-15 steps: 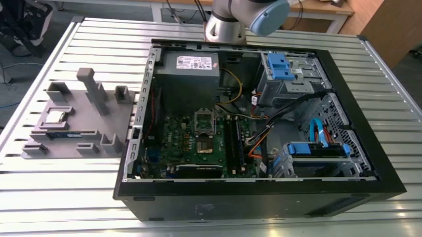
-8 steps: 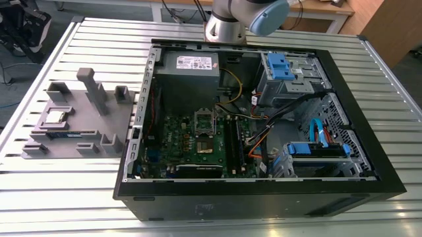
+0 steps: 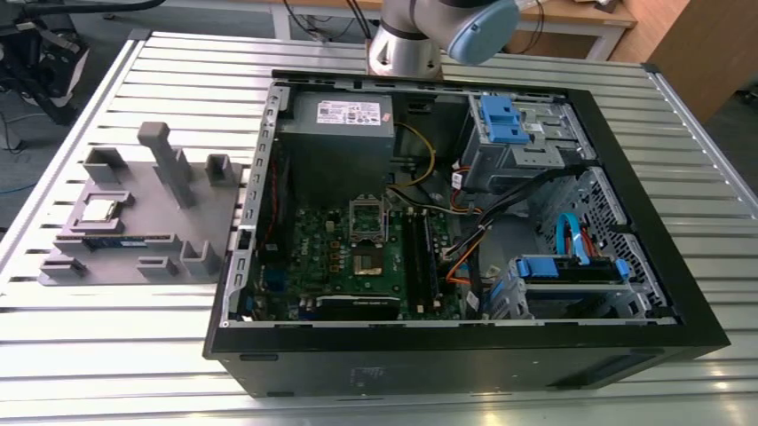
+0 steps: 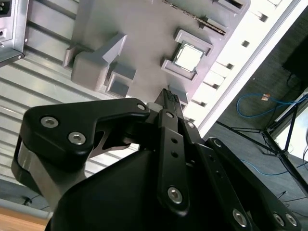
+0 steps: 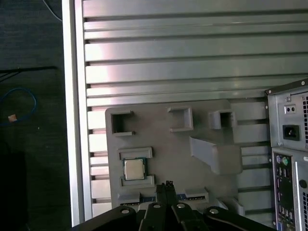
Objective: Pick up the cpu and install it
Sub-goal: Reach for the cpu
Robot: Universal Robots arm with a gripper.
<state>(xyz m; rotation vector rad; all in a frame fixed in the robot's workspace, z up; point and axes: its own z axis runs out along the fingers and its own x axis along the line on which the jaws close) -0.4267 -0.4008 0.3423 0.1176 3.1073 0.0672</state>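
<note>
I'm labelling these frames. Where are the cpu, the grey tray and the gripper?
cpu [image 5: 134, 169], first wrist view, centre of its silver top.
grey tray [image 5: 168, 153], first wrist view, bare flat surface.
gripper [image 5: 167, 186], first wrist view, between its closed fingertips.

Shiny metal tops the cpu [image 5: 134, 169]; the tray [image 5: 163, 139] is matt grey plastic, the table [image 5: 192, 72] ribbed metal.

Arm [image 3: 406, 46]: in the exterior view, a silver joint section stands roughly upright at the top edge, with a pale blue end cap [image 3: 484, 34] tilted toward the exterior view's right. Gripper [image 4: 168, 97] [image 5: 167, 186], in both wrist views: black linkage fingers [image 4: 172, 139] closed tip to tip, nothing between them. The links splay out behind the tips on both sides. Tips are in the air, touching nothing.
</note>
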